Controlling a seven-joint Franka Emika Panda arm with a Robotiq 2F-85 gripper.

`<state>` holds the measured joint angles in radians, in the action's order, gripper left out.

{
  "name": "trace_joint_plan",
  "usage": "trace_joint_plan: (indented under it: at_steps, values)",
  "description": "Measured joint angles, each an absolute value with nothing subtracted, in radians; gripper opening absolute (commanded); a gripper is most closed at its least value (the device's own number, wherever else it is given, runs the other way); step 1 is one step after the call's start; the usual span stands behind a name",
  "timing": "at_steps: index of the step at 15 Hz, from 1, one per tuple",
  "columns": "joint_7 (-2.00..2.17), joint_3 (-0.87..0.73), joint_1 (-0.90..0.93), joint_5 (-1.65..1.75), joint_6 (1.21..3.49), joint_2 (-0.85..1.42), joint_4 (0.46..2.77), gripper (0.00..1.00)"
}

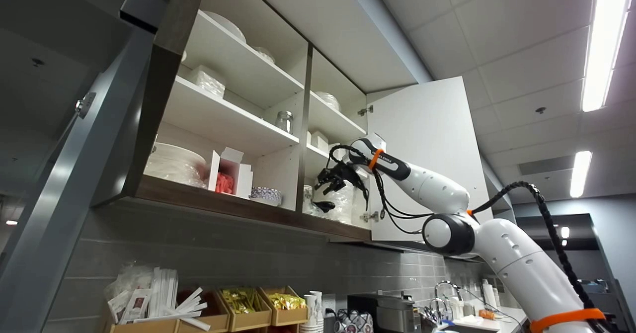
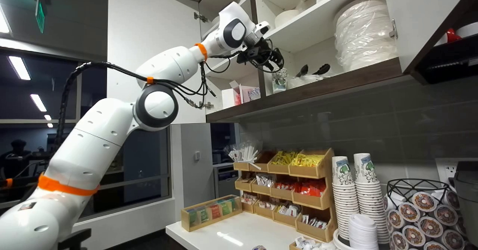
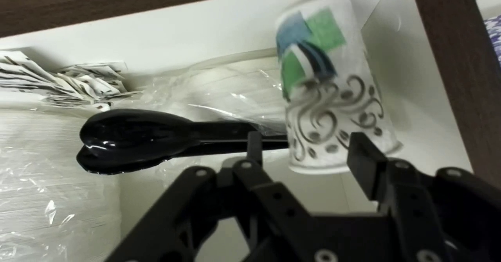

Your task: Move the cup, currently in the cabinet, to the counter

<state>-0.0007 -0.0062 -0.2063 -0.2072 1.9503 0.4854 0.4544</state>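
The cup (image 3: 325, 94) is white paper with blue and green squares and brown swirls. It stands on the bottom shelf of the cabinet (image 1: 248, 214), beside the vertical divider. It also shows in both exterior views (image 2: 279, 82) (image 1: 307, 196). My gripper (image 3: 307, 150) is open and empty, its fingers pointing toward the cup. In the wrist view the right finger covers part of the cup's lower end; the left finger is off its side. In both exterior views the gripper (image 1: 325, 184) (image 2: 279, 59) is at the cabinet opening, above the cup. The counter (image 2: 231, 231) is white below.
Black serving utensils (image 3: 133, 140) and plastic-wrapped dishes (image 2: 366, 33) are beside the cup. The dark divider edge (image 1: 304, 149) and open door (image 1: 422, 159) flank the arm. A wooden packet organizer (image 2: 310, 168), stacked paper cups (image 2: 343, 201) and a pod basket (image 2: 422, 212) stand on the counter.
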Motion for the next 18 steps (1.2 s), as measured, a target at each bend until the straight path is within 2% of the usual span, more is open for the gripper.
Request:
trace_joint_plan:
  at_steps: [3, 4, 5, 7, 15, 18]
  values:
    - [0.008, -0.008, -0.207, -0.177, 1.909, 0.499, 0.457, 0.05]
    - [0.013, -0.009, -0.207, -0.169, 1.895, 0.504, 0.457, 0.16]
    - [0.016, -0.009, -0.207, -0.161, 1.884, 0.508, 0.457, 0.41]
    - [0.022, -0.01, -0.207, -0.152, 1.876, 0.515, 0.457, 0.41]
    - [0.037, -0.01, -0.207, -0.142, 1.876, 0.483, 0.451, 0.98]
    - [0.038, -0.01, -0.206, -0.142, 1.876, 0.463, 0.45, 1.0]
